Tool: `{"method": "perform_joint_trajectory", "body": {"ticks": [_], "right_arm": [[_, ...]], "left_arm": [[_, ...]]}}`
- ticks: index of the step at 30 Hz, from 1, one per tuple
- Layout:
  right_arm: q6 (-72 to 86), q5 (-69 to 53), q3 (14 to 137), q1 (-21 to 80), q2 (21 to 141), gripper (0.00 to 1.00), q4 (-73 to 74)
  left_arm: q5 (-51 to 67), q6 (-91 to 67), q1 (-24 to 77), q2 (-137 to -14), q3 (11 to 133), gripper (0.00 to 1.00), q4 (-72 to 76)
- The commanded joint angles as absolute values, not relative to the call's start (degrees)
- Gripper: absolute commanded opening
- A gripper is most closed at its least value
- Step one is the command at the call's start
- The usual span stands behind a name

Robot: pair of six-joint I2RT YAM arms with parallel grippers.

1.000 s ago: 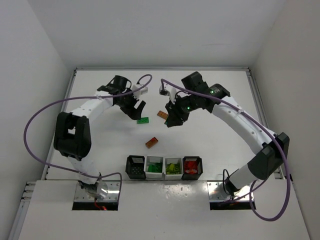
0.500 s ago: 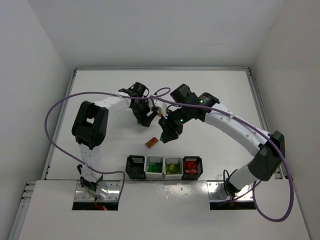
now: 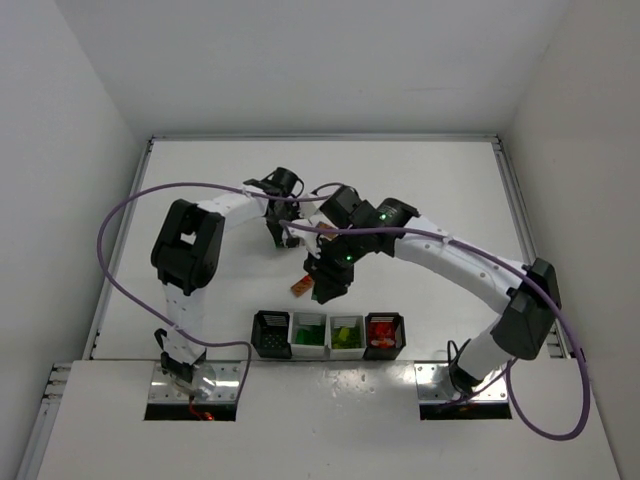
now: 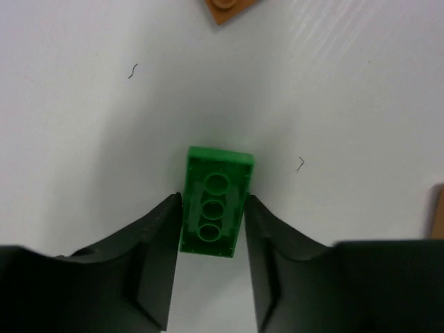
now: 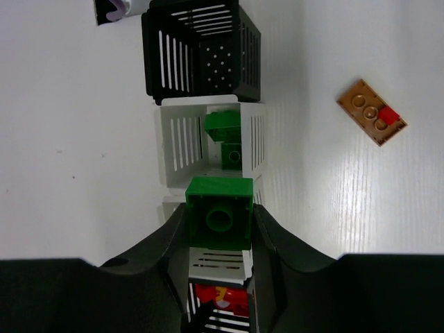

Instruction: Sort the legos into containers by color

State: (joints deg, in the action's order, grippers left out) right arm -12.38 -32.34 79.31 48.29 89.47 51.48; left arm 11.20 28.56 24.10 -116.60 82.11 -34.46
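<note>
A dark green lego lies studs-down on the table, and my left gripper is closing on its long sides. My right gripper is shut on a square dark green lego and hangs above the table just behind the row of containers. In the right wrist view the black container shows no lego. The white one beside it holds green legos, and a far container holds red ones. An orange-brown lego with a small red piece lies on the table just behind the row.
Another orange-brown lego lies just ahead of the left fingers, and a brown edge shows at the right border. The two arms cross close together mid-table. White walls enclose the table.
The left arm swung right and came down over the dark green lego, and its jaws narrowed onto it. The right arm carried the square green lego toward the containers.
</note>
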Motion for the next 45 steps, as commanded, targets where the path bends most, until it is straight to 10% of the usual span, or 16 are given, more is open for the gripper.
{"method": "perform_joint_trajectory", "body": {"ticks": [1, 4, 18, 29, 45], "right_arm": [[-13.97, -30.24, 80.24, 50.97, 91.75, 0.00, 50.19], [-14.50, -29.00, 78.67, 53.08, 92.55, 0.00, 50.19], [-15.03, -21.36, 78.93, 63.19, 98.78, 0.20, 49.04], [-11.52, -12.67, 79.98, 63.20, 96.51, 0.74, 44.21], [-3.53, -7.47, 77.38, 31.77, 80.43, 0.77, 37.10]], "left_arm": [[10.02, 30.15, 24.96, -116.98, 81.57, 0.43, -33.40], [9.14, 28.22, 24.26, -117.51, 81.04, 0.25, -32.78], [28.73, 7.48, 6.42, -108.21, 83.32, 0.15, -30.94], [30.93, 4.14, -0.25, -94.50, 81.39, 0.12, -30.42], [42.99, 17.90, 2.09, -76.22, 77.27, 0.12, -43.13]]}}
